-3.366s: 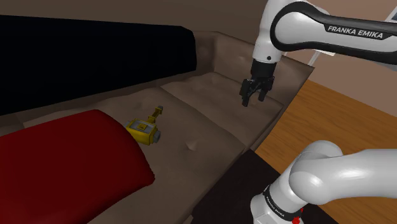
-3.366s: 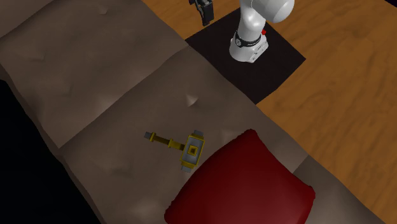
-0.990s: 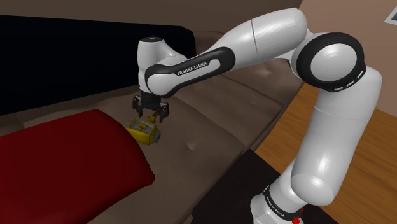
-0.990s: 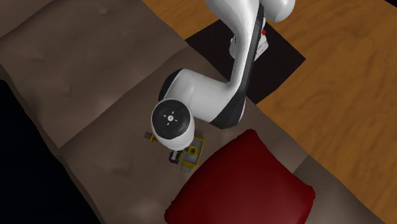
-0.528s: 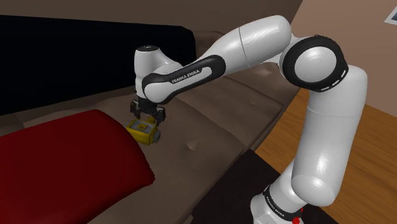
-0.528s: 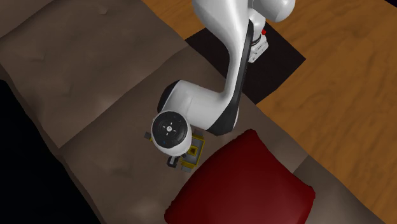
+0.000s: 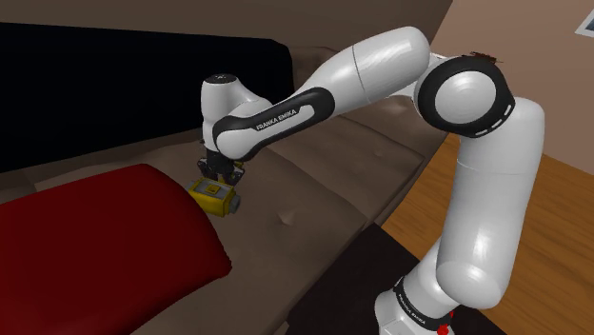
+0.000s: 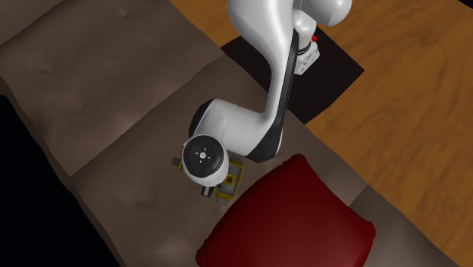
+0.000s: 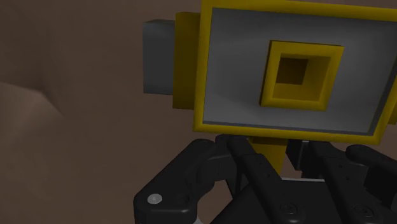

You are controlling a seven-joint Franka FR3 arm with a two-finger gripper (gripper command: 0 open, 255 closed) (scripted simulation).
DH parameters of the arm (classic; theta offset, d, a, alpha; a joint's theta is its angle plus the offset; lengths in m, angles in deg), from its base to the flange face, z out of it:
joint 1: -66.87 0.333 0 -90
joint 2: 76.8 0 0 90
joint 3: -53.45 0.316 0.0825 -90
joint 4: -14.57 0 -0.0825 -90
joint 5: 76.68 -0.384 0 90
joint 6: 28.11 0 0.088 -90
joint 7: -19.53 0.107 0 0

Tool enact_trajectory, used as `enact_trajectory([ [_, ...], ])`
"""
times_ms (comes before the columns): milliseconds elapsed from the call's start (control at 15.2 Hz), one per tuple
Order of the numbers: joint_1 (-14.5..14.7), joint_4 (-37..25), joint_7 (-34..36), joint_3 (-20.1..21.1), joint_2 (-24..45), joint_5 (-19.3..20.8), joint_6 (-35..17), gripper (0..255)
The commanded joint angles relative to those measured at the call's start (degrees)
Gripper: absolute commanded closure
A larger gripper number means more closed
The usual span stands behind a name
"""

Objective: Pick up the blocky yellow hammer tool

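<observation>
The blocky yellow hammer lies on the brown sofa seat, its grey-faced head close to the red cushion. My black gripper points straight down over it. In the wrist view the gripper is shut on the yellow handle just behind the head. From the second exterior view, the white wrist covers most of the handle; the head and the grey handle tip stick out on either side.
A large red cushion lies right beside the hammer head, also seen as the red cushion. The sofa back rises behind. A black area lies beyond the sofa. The dark stand sits on a wooden floor.
The gripper came down a little onto the hammer and its fingers went from open to shut on the handle. The hammer has not moved.
</observation>
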Motion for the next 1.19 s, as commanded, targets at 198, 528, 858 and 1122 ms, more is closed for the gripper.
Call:
enact_trajectory([
  [198,0.0,0.0,0.0,0.0,0.0,0.0,0.0,255],
  [528,-0.4,-0.6,-0.8,0.5,-1.8,-1.0,2.3,255],
  [858,-0.7,-1.9,-1.6,1.0,-3.8,-2.1,5.4,255],
  [1122,-0.9,-3.1,-2.2,1.3,-5.2,-2.9,7.9,255],
])
